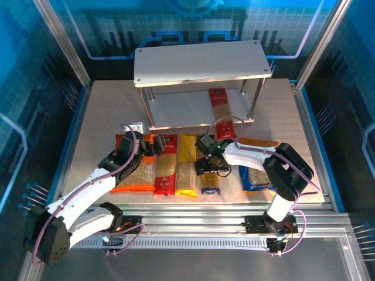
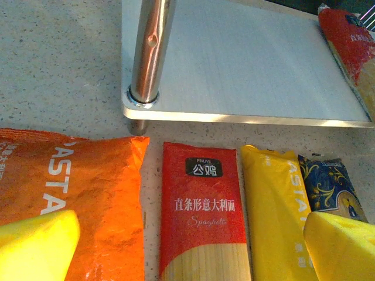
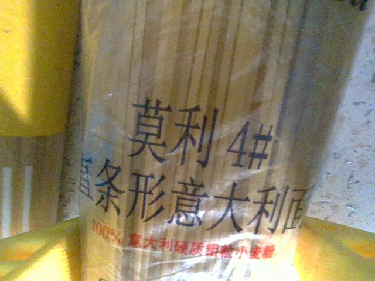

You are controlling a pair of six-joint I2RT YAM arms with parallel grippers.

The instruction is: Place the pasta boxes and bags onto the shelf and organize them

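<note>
Speckled beige table (image 1: 99, 117) sat w/in blue-lit panel walls. At its far edge, ctr, stood the two-tier shelf of flat white-grey boards on thin round metal legs (image 1: 202, 61). One red long narrow spaghetti pack (image 1: 220, 105) lay flat on the lower board's right end, running front to back.

Other packs lay in a row across the table's near half, short ends toward the shelf. Nearest the left edge was the wide soft orange pasta bag (image 1: 132, 175). Left gripper (image 1: 147, 146) hung over the far ends of that bag and its neighbour, yellow pads (image 2: 35, 249) spread wide, holding nothing. Next came a second red spaghetti pack (image 1: 166, 170), just beside the bag. A yellow spaghetti pack (image 1: 187, 167) lay just beside that, then a dark blue spaghetti pack (image 1: 210, 184) against the yellow one.

Right gripper (image 1: 208, 164) sat low over the dark blue pack, approx. mid-length. In right wrist view its yellow pads (image 3: 337, 249) were wide apart, one at each long side of the pack's clear window, w/ pale strands and black print btwn them. That pack lay flat on the table. Nearest the right edge lay the wide soft blue pasta bag (image 1: 255, 178), partly under the right arm.
</note>
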